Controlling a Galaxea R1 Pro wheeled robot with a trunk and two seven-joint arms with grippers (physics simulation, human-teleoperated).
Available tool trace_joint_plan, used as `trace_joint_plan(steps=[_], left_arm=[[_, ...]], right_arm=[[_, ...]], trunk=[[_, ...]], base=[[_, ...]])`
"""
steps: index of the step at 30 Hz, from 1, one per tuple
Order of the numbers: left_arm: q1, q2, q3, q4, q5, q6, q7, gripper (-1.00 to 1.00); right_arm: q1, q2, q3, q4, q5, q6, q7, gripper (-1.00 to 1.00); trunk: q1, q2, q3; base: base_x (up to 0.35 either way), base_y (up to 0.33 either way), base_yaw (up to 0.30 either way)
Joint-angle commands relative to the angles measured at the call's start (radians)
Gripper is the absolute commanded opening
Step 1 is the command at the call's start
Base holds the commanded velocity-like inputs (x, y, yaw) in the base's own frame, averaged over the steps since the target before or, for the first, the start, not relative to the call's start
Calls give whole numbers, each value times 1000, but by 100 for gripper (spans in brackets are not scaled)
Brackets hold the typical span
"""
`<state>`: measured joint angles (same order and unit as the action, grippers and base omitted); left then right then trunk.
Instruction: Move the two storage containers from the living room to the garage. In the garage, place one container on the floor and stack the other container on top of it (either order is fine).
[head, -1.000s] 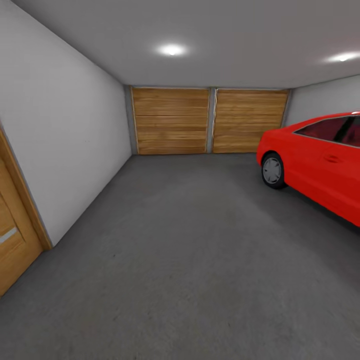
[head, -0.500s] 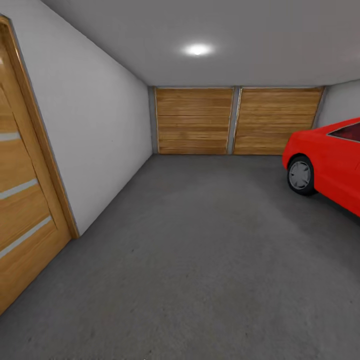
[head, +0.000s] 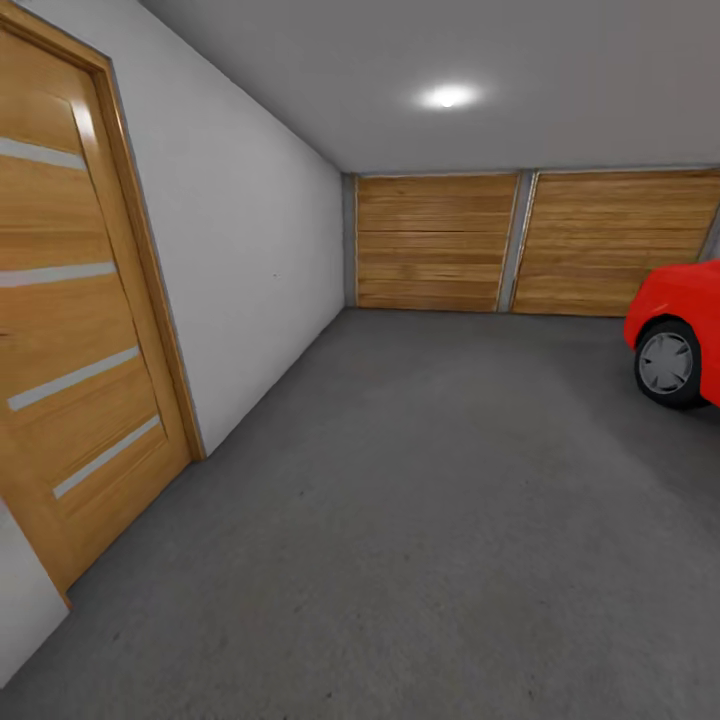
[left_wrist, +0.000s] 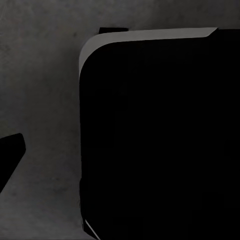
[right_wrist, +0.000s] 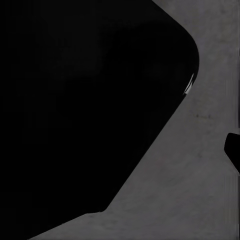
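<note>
Robot is in the garage, in transit, nothing in hand that I can see. Neither storage container appears in these frames, so I can't place them.

Near: both wrist views look down at the dark grey concrete floor (left_wrist: 40, 90), each mostly blocked by a big black rounded shape, probably the robot's own body. Small dark slivers at the frame edges might be finger parts, too little to read. Can't tell whether either pincer is released or clenched.

Head view, near to far: bare concrete floor (head: 420, 520) across the foreground. Near left, a wood-panelled interior door (head: 70, 330) with pale horizontal strips, set in the pale grey left wall (head: 260, 250). Mid right, the tail and rear wheel of the red car (head: 675, 335), cut by the frame edge. Far end: two wooden garage doors (head: 530, 245) side by side, one ceiling light (head: 447, 96) above.

Judgement: this is a travel leg, likely heading for the near-left door to fetch a container from the living room, or scouting a drop spot. Next move calls for base steering, not arm work. The drop zone should be open floor well apart from the car and clear of the door.
</note>
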<state>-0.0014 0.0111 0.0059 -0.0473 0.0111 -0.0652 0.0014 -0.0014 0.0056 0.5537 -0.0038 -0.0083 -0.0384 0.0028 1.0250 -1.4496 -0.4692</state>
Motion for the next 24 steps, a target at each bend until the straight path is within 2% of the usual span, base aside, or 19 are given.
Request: trace_joint_plan(steps=[1,15,24], left_arm=[[0,0,0,0,1,-2,0,100],[0,1,0,0,3,-1,0,100],[0,0,0,0,6,1,0,100]], right_arm=[[0,0,2,0,-1,-3,0,100],[0,3,2,0,-1,-3,0,100],[0,3,3,0,-1,-3,0,100]], trunk=[[0,0,-1],[0,0,-1],[0,0,-1]], base=[[0,0,189],[7,0,35],[251,0,0]])
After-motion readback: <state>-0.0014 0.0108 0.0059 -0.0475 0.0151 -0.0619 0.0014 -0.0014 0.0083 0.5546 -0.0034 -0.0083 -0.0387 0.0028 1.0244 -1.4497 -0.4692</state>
